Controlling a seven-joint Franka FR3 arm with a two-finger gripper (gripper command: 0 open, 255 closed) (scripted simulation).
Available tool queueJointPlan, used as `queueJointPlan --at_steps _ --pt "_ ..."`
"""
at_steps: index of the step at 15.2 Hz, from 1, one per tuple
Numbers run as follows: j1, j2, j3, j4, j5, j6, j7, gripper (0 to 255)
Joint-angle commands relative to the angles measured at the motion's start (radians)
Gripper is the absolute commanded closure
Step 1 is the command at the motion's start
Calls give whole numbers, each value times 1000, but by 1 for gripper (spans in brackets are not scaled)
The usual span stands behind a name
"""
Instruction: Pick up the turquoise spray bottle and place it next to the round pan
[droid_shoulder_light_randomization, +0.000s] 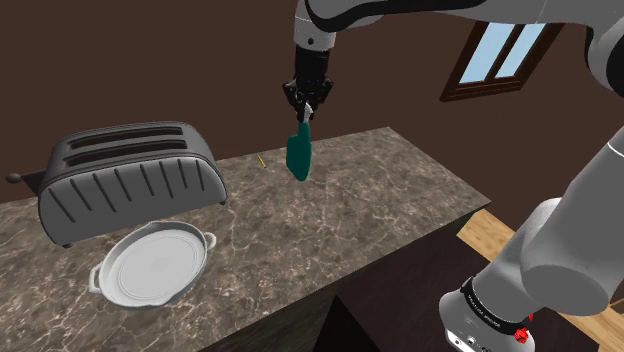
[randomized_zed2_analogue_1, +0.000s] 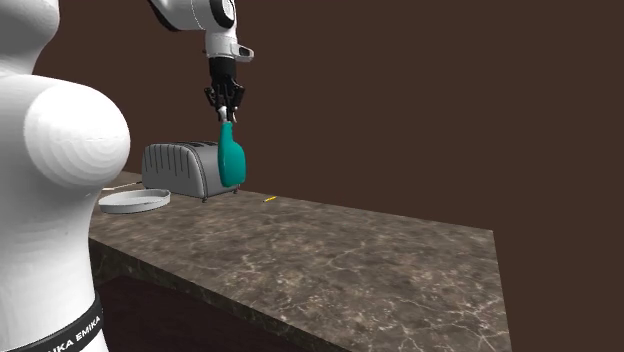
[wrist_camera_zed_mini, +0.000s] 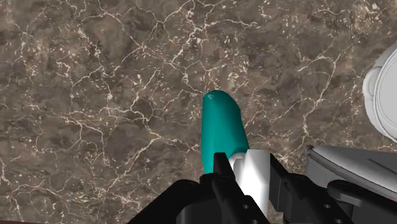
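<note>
- Arm base (droid_shoulder_light_randomization: 500, 305): white with dark joints, at the shoulder view's lower right, well apart from the toaster (droid_shoulder_light_randomization: 130, 180) and off the counter. A strip of wooden floor (droid_shoulder_light_randomization: 490, 235) shows beside it.
- Counter (droid_shoulder_light_randomization: 340, 235): dark brown marble-patterned top with pale veining. It carries the toaster and the pan.
- Round pan (droid_shoulder_light_randomization: 155, 262): pale grey and shallow, with a small handle on each side. It lies flat on the counter just in front of the toaster, on the side nearer the arm base. The pictures do not settle whether it touches the toaster.
- Toaster: grey, two long slots on top, ribbed side, upright on the counter. All positions here refer to it.
- Turquoise spray bottle (droid_shoulder_light_randomization: 298, 155): in the air above the counter, past the toaster's end on the shoulder view's right. It touches neither the toaster nor the counter. It hangs body-down and slightly tilted, with its white spray head (wrist_camera_zed_mini: 251, 168) uppermost. It is apart from the round pan, with the toaster's end corner between them.
- Gripper (droid_shoulder_light_randomization: 305, 112): all black, pointing down, clasped on the bottle's white spray head. In the wrist view the two fingers (wrist_camera_zed_mini: 222, 167) press on either side of the head and the turquoise body extends beyond them.
- Small yellow item (droid_shoulder_light_randomization: 261, 161): lies on the counter beyond the toaster's right end. It is too small to identify.
- Back wall (droid_shoulder_light_randomization: 150, 60): plain dark brown, behind the toaster.
- Window (droid_shoulder_light_randomization: 505, 50): wooden frame, high up and far to the toaster's right in the shoulder view.
</note>
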Motion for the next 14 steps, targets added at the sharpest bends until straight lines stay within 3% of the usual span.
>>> queueJointPlan --at_steps 1,10,14 --pt "26 6 22 7 -3 0 50 255" --pt "144 79 113 98 -26 -22 261 255" --pt "143 81 112 47 -27 31 261 255"
